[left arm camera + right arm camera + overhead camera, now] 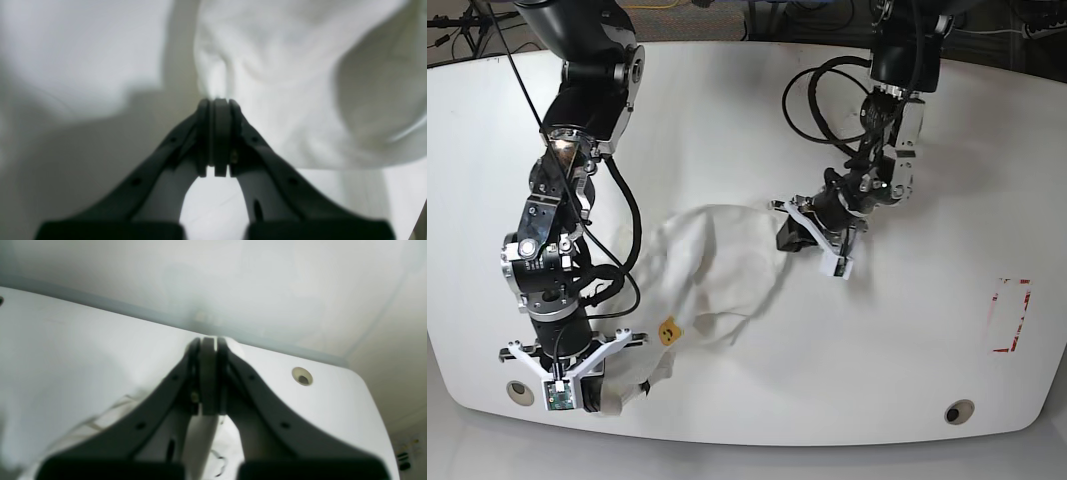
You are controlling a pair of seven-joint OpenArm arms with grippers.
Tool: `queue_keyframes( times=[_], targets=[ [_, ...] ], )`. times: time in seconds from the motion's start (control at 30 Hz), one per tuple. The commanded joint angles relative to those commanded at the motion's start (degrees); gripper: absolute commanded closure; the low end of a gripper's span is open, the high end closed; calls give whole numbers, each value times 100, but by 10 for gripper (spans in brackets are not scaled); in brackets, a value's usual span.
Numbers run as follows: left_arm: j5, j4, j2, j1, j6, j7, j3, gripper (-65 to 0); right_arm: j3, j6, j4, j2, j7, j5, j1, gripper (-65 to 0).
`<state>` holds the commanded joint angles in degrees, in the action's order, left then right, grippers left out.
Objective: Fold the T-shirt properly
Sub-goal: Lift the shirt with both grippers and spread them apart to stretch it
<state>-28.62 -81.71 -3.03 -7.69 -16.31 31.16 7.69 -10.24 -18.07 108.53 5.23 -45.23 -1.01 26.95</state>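
Note:
The white T-shirt (712,270) lies crumpled across the middle of the table, stretched between my two grippers, with its yellow-orange emblem (667,329) facing up. My left gripper (781,237) is shut on the shirt's upper right edge. In the left wrist view the jaws (218,101) pinch a fold of the cloth (283,83). My right gripper (615,396) is shut on the shirt's lower left end near the table's front edge. In the right wrist view the closed gripper (208,341) has white cloth (100,420) bunched beneath it. The neck tag is hidden.
A red-outlined rectangle (1009,315) is marked on the table at the right. Round holes (519,392) (959,411) sit near the front edge, and one shows in the right wrist view (302,376). Black cables (812,100) loop beside the far arm.

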Motion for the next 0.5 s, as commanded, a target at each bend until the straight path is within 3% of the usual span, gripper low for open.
queue_keyframes(
  times=[0.2, 0.5],
  targets=[
    [0, -870, -281, 132, 0, 360, -457, 0, 9, 0, -141, -18, 9, 0, 132, 0],
    [0, -1960, -316, 53, 0, 993, -1301, 0, 35, 0, -510, -176, 18, 9, 484, 0]
  ],
)
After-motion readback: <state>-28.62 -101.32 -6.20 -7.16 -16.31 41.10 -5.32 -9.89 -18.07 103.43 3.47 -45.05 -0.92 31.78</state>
